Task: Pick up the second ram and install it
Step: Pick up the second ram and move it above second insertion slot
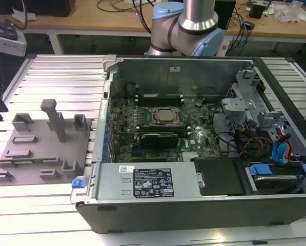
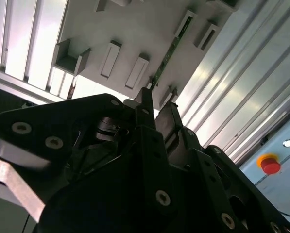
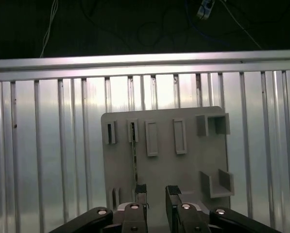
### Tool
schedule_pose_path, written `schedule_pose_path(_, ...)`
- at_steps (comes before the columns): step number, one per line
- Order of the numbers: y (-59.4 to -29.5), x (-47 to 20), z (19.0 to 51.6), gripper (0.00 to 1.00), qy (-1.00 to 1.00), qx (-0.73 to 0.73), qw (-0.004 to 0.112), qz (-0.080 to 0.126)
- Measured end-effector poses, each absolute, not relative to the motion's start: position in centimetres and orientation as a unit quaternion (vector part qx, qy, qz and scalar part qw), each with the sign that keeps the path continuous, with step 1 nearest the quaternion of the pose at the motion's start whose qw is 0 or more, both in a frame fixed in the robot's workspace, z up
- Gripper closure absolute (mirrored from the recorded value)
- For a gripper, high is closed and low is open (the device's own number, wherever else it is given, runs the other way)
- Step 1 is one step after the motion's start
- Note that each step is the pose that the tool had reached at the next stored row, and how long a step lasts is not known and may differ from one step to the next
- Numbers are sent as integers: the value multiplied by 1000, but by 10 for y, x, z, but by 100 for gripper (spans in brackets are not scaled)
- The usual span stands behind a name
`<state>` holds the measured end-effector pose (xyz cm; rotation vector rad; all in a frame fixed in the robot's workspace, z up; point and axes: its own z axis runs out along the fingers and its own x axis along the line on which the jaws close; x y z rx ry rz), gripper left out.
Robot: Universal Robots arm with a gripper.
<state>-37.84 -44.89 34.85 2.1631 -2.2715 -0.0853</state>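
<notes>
**Second ram in holder tray, tool open above it**

- The second ram [image 3: 135, 155] stands on its long edge in the grey holder tray [image 3: 183, 170]. In the first wrist view it reads edge-on as a thin dark line. In the second wrist view the ram [image 2: 170, 51] shows as a narrow green strip.
- Its far end sits in one of the tray's slotted brackets. Its near end runs up to the tool [image 3: 157, 190].
- Tool fingers are parted with a moderate gap and nothing is clamped between them.
- In both wrist views the ram lines up with one finger [image 3: 141, 190] rather than with the gap. In the second wrist view the strip ends right at that fingertip [image 2: 145, 97]. Can't tell if it touches.
- In the second wrist view the tool [image 2: 157, 99] hangs over the tray [image 2: 135, 29], close to its edge.
- The other tray brackets and pockets in the wrist views look unoccupied.
- The tray lies flat on the slatted aluminium worktop [image 3: 47, 170].
- In the exterior view the tray [image 1: 37, 148], with one tall post [image 1: 54, 118], sits at the exterior view's left. It is just beside an open PC case [image 1: 194, 215] on the same worktop [image 1: 55, 77].
- Inside the case are the motherboard [image 1: 194, 138] with its CPU [image 1: 165, 117], and a labelled power supply [image 1: 147, 182] along the near wall.
- The arm's base joint [image 1: 194, 25] stands behind the case.
- A red mushroom button [image 2: 270, 164] sits on a pale panel past the worktop edge in the second wrist view.
</notes>
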Motion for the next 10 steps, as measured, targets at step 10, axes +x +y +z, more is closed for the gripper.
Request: schedule_pose_path(10, -449, -378, 334, 72, -724, 689, 2, -27)
